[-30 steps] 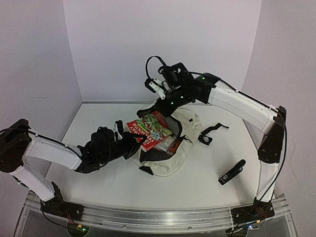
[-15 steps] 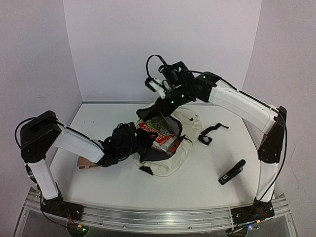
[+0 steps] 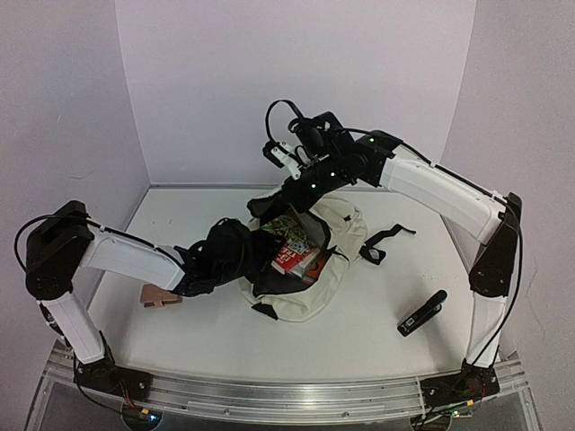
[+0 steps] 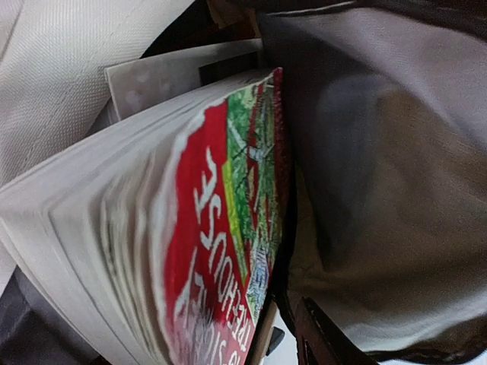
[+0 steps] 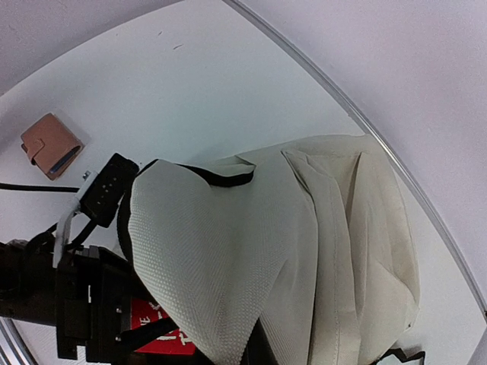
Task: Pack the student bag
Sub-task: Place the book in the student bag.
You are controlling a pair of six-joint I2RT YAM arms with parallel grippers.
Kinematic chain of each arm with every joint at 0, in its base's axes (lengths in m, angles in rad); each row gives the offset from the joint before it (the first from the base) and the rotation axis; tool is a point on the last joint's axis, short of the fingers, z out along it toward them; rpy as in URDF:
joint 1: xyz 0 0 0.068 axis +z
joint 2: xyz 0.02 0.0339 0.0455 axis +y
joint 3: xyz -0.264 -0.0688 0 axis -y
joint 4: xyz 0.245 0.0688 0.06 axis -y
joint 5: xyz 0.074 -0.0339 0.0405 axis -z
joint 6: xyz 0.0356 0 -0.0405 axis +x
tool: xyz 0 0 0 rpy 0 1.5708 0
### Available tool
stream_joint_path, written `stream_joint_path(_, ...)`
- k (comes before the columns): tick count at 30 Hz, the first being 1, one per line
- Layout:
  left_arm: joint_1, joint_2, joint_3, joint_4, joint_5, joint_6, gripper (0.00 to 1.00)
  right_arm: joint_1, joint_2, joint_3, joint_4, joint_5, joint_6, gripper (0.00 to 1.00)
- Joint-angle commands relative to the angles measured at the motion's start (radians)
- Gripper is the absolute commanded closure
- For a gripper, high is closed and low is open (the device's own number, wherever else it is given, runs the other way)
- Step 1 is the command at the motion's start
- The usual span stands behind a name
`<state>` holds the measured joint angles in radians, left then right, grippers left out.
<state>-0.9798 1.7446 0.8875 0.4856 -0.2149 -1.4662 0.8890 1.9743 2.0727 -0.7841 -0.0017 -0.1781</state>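
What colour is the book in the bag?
The book is red and green with white letters, clearest in the left wrist view.

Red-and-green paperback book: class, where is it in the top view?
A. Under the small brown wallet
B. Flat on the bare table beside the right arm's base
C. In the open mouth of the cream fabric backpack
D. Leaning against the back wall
C: the red-and-green paperback book sits in the open mouth of the cream fabric backpack, and the left wrist view shows the bag's lining right beside it.
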Motion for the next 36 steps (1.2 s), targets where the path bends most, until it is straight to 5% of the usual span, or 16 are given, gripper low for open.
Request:
stream_joint_path(1,-0.016,-0.114,-0.008,-0.124,-0.047,-0.003,0.45,0.011,-0.022,0.055,0.062,-0.014,-0.001,1.0)
stream_joint_path(11,-0.025,-0.115,-0.053,-0.167,-0.004,-0.049,0.6,0.011,-0.025,0.05,0.059,-0.015,-0.008,1.0)
stream_joint_path(17,-0.046,-0.088,-0.034,-0.154,-0.042,-0.041,0.99,0.011,-0.024,0.047,0.057,-0.03,-0.001,1.0)
stream_joint_path(33,0.062,0.111,0.221,-0.041,0.021,0.066,0.99,0.01,-0.061,0.01,0.032,-0.314,0.04,1.0)
stream_joint_path(36,0.064,0.097,0.231,-0.074,0.037,0.095,0.75,-0.007,-0.044,0.02,0.032,-0.288,0.046,1.0)
